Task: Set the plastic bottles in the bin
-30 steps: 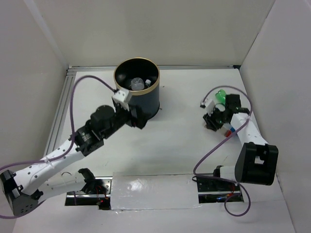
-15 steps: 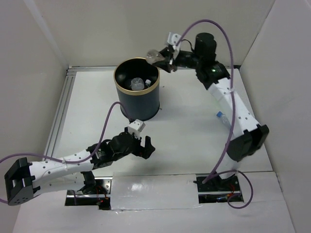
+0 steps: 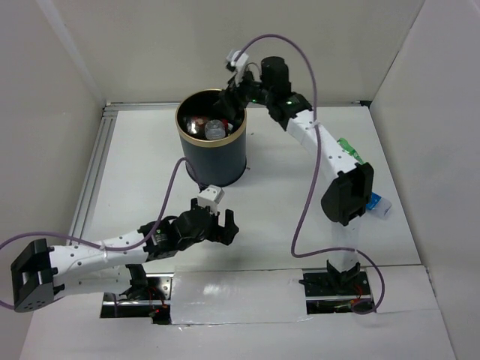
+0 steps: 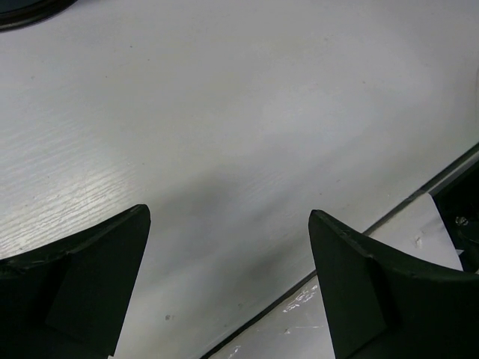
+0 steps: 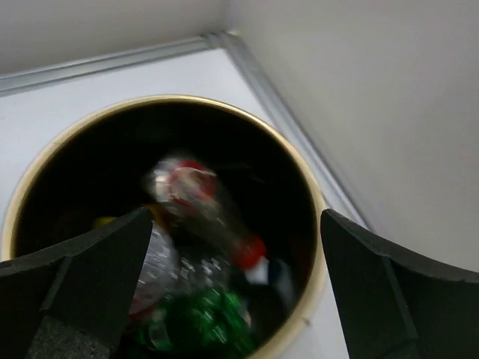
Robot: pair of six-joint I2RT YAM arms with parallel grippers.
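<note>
1. Nearest edge: a silver foil strip (image 3: 240, 296) lay flat on the surface (image 3: 285, 210) between the two arm bases.
2. Left arm lay low across the near-left area. The left hand (image 3: 229, 227) hovered just above bare surface, on the near side of the bin (image 3: 214, 161) and apart from it. Wrist view: its fingers (image 4: 90, 277) stood wide apart w/ nothing btwn them, only white surface below.
3. Right side, mid-depth: a blue-capped bottle (image 3: 377, 204) lay on the surface just beside the right arm's elbow, on its outer side. It was outside the bin and well apart from it.
4. Slightly further back, a green bottle (image 3: 349, 150) lay on the surface, partly hidden behind the right arm. Also outside the bin.
5. The bin stood upright on the rear centre-left of the surface, gold rim uppermost, mouth partly blocked by the right hand.
6. Right arm reached across to the bin's far-right rim. The right hand (image 3: 229, 101) hung over the mouth. Wrist view looked down into the bin, both finger pads spread wide w/ nothing gripped.
7. Contents: a red-labelled bottle (image 5: 202, 202) w/ red cap, blurred, lay diagonally. Green bottles (image 5: 209, 314) sat beneath it, and a clear bottle (image 3: 214, 129) showed from above. Exact count could not be told.
8. Rear: an aluminium rail (image 3: 315, 103) ran along the back edge of the surface, at the foot of the wall.
</note>
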